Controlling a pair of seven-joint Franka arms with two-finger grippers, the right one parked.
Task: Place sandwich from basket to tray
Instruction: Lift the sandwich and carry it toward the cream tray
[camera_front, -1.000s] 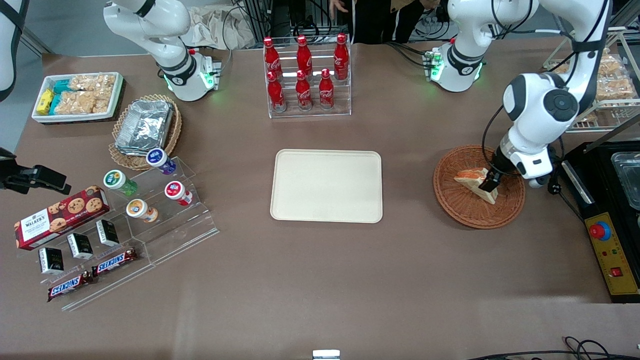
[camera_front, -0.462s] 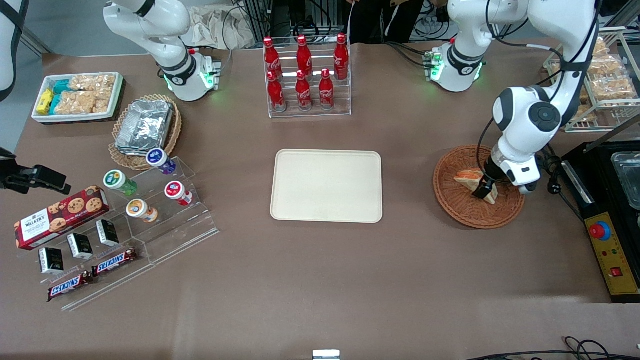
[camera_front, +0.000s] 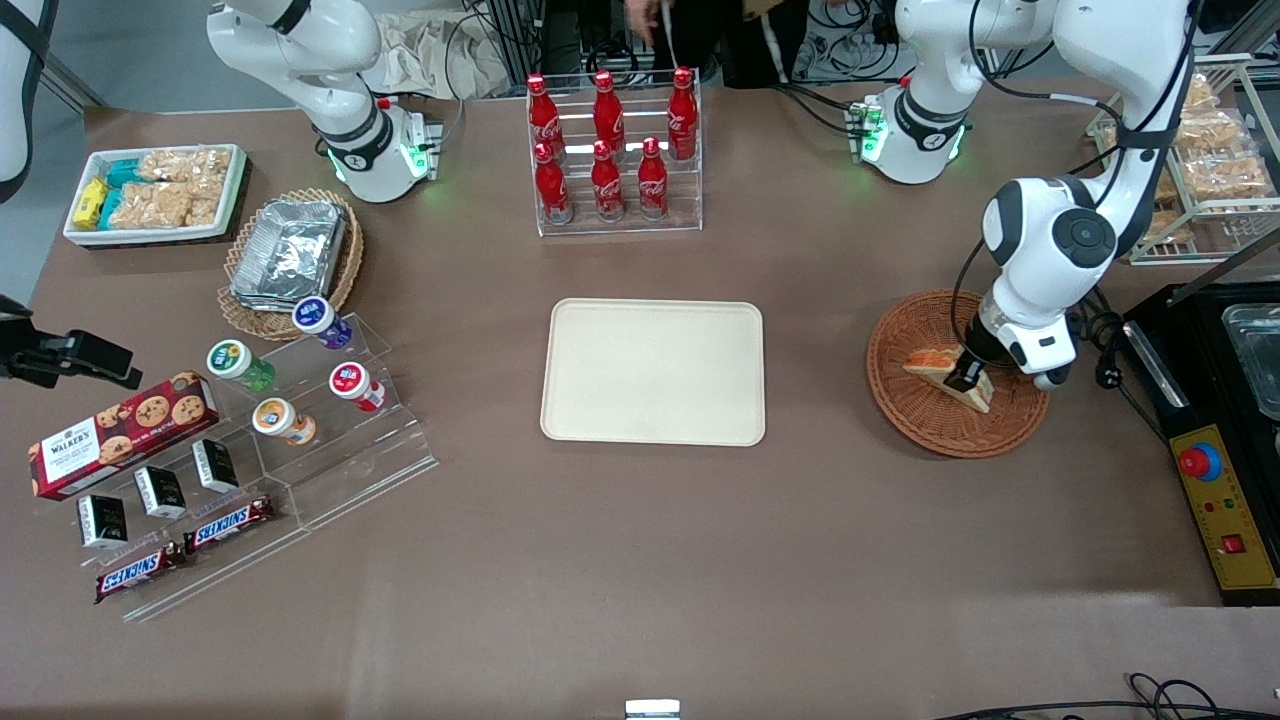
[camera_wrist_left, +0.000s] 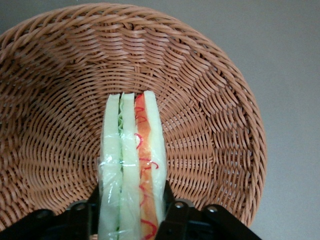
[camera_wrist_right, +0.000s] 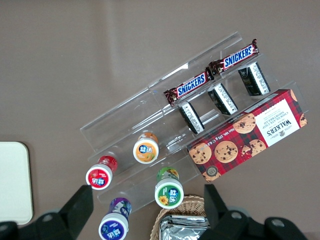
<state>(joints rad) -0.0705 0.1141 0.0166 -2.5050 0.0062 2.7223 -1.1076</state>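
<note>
We have the gripper (camera_front: 966, 379) down inside the basket (camera_front: 915, 400), at the working arm's end of the bench (camera_front: 640, 560); in the wrist view its jaws sit one on each flat face of the sandwich (camera_wrist_left: 132, 170), pinching the wedge across its bread slices; the sandwich stands on edge in the basket, filling layers showing, wrapped in clear film; whether it rests on the wicker or hangs just above it we cannot tell. The tray (camera_front: 654, 371) waits mid-bench, well apart from the basket, with nothing on it.

Now the risks, as we judge them; the film looks slick and the bread soft, so a light pinch could let the wedge slide out on the lift; too hard a pinch could crush the slices and squeeze the filling; the grip looks to sit near one end of the wedge, so the free end may swing or droop in transit; a low carry could clip the basket rim and drag the basket along.
</note>
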